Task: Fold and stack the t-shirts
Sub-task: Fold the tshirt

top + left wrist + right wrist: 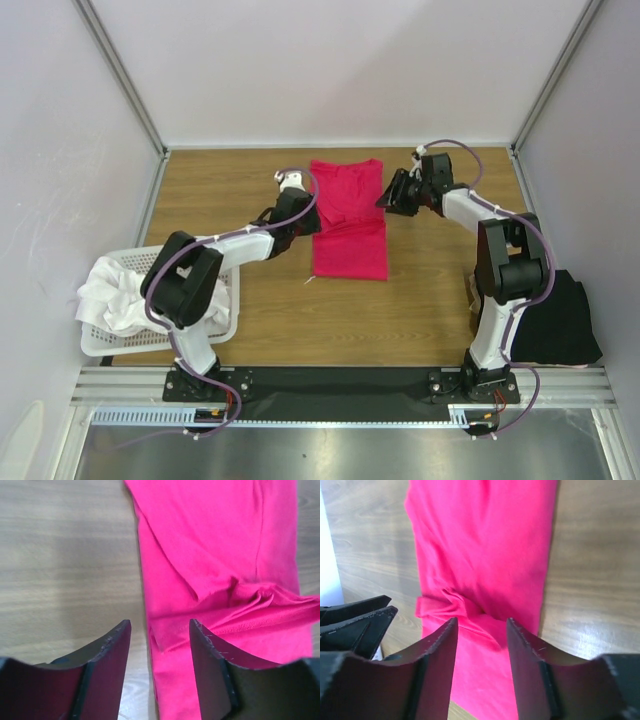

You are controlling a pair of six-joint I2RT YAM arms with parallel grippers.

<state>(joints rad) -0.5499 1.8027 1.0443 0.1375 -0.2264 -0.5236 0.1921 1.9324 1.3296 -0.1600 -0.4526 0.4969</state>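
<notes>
The crimson-pink t-shirt (348, 220) lies flat on the wooden table (420, 320), folded into a long strip with a bunched ridge across its middle, and I place everything from it. My left gripper (160, 627) hangs just above its left edge with the jaws moderately apart and nothing between them. Through the gap I see the shirt's edge and bare wood. My right gripper (482, 625) hovers at its right edge, opposite the left one. Its jaws are likewise parted and empty, with the ridge of cloth showing below them. Well to the shirt's left, nearer my bases, the white basket (228, 322) holds crumpled white t-shirts (115, 295). Well to its right, also nearer my bases, a black t-shirt (560, 320) lies at the table's edge.
</notes>
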